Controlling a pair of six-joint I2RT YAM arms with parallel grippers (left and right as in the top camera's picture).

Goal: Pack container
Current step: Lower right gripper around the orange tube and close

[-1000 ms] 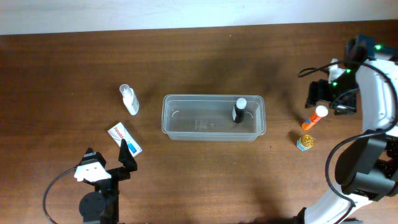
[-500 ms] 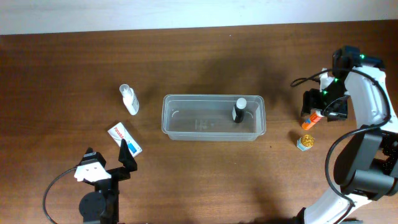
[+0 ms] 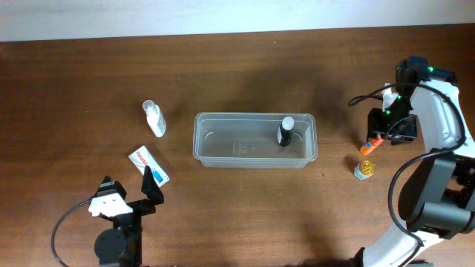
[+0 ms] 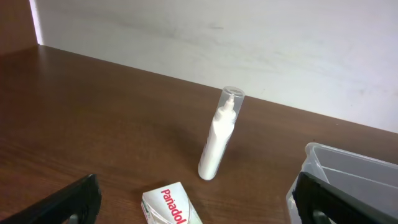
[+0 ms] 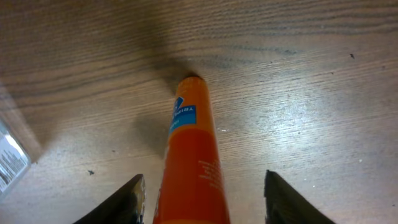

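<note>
At the right end of the bench, the right gripper (image 3: 384, 127) is hanging low over an orange tube with a blue label (image 5: 189, 155). The coming pinch is turning on how these two line up. In the right wrist view the tube is standing upright on the wood with its long axis running straight away from the camera, down the middle of the gap. One of the fingers (image 5: 127, 202) is standing on each side of it. They are spread wide and seem to be touching nothing, though the near end of the tube is passing out of view under the wrist, so contact there cannot be ruled out. Closing would be squeezing the tube across its narrow width, which looks like the right approach.

From overhead, only the orange tip is showing from under the gripper. A small gold-lidded jar (image 3: 363, 170) is sitting near it on the bench.

The container (image 3: 254, 116) is resting at the centre of the bench, well apart from the tube and to the robot's left of it. A dark bottle with a white cap (image 3: 286, 132) is standing upright in its right end.

The left gripper (image 3: 128, 185) is waiting far from the tube with its fingers spread. It is facing a Panadol box (image 3: 148, 165) and a white spray bottle (image 3: 154, 119). The right arm is therefore plainly the nearer one for this pick.
</note>
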